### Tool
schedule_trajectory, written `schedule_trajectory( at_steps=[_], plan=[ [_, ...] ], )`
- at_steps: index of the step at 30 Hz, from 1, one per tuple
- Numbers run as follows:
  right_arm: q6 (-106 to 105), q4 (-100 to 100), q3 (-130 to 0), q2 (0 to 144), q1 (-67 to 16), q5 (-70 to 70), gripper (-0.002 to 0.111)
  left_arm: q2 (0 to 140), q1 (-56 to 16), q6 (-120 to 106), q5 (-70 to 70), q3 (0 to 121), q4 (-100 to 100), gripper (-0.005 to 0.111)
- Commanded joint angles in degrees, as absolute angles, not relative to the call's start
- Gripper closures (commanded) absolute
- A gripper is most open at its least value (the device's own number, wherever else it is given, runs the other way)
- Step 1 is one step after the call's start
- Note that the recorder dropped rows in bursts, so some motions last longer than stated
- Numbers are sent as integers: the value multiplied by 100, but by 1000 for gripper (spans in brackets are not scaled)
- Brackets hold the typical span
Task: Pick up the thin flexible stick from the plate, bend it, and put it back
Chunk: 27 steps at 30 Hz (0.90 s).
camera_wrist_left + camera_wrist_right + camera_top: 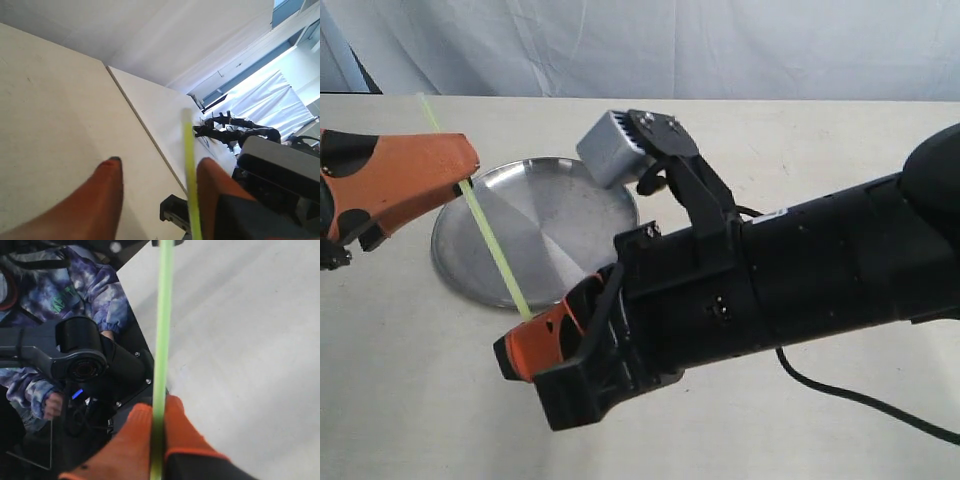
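Plate (555,215) left of centre, bare where seen. Right gripper (523,346) lower centre, clamped on thin flexible stick (492,240); left gripper (468,172) upper left, parted (it merely touches one finger). Not yet bent — pickup done, bending and return outstanding.

1 stick (490,235), 1 plate (565,205), 1 table (400,400), 2 tools: L tool (468,168), R tool (525,340).

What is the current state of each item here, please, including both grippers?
thin flexible stick: held off the plate, straight, not yet bent.
plate: empty, lying flat.
left gripper: open, stick beside one finger.
right gripper: shut on one end of the stick.
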<state>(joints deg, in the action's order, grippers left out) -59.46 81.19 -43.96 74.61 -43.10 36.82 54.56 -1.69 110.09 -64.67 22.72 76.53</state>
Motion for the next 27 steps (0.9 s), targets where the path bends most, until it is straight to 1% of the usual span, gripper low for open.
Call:
schedule_trajectory(
  at_steps=[1, 3, 6, 7, 9, 10, 14, 17, 22, 25, 27],
  plan=[
    [-6382, 8256, -4429, 7456, -4464, 3817, 109, 5470, -188, 10444, -6467, 2304, 7314, 83],
    [-6398, 8270, -4429, 7456, -4481, 3855, 109, 5470, -188, 10417, -6632, 2304, 7090, 87],
    [-6398, 8306, -4429, 7456, -4481, 3863, 109, 5470, -188, 10218, -6996, 2304, 6965, 88],
    [-6398, 8320, -4429, 7456, -4481, 3918, 109, 5470, -188, 10097, -6996, 2304, 7029, 90],
    [-6386, 8399, -4429, 7456, -4481, 4137, 109, 5470, -188, 9931, -6996, 2304, 7211, 99],
    [-6386, 8494, -4429, 7456, -4481, 4332, 109, 5470, -188, 9812, -6996, 2304, 7317, 107],
    [-6386, 8808, -4429, 7456, -4481, 5027, 109, 5470, -188, 9697, -6996, 2304, 7377, 106],
    [-6386, 8961, -4429, 7434, -4481, 5171, 109, 5470, -188, 9514, -6996, 2304, 7547, 106],
    [-6386, 8947, -4429, 7365, -4470, 5112, 109, 5470, -188, 9488, -6996, 2304, 7755, 106],
    [-6386, 8571, -4429, 7361, -4470, 4794, 109, 5470, -188, 9544, -6996, 2319, 7191, 106],
    [-6386, 8222, -4429, 7361, -4470, 4484, 109, 5429, -325, 9800, -6996, 2485, 6937, 106]
  ],
)
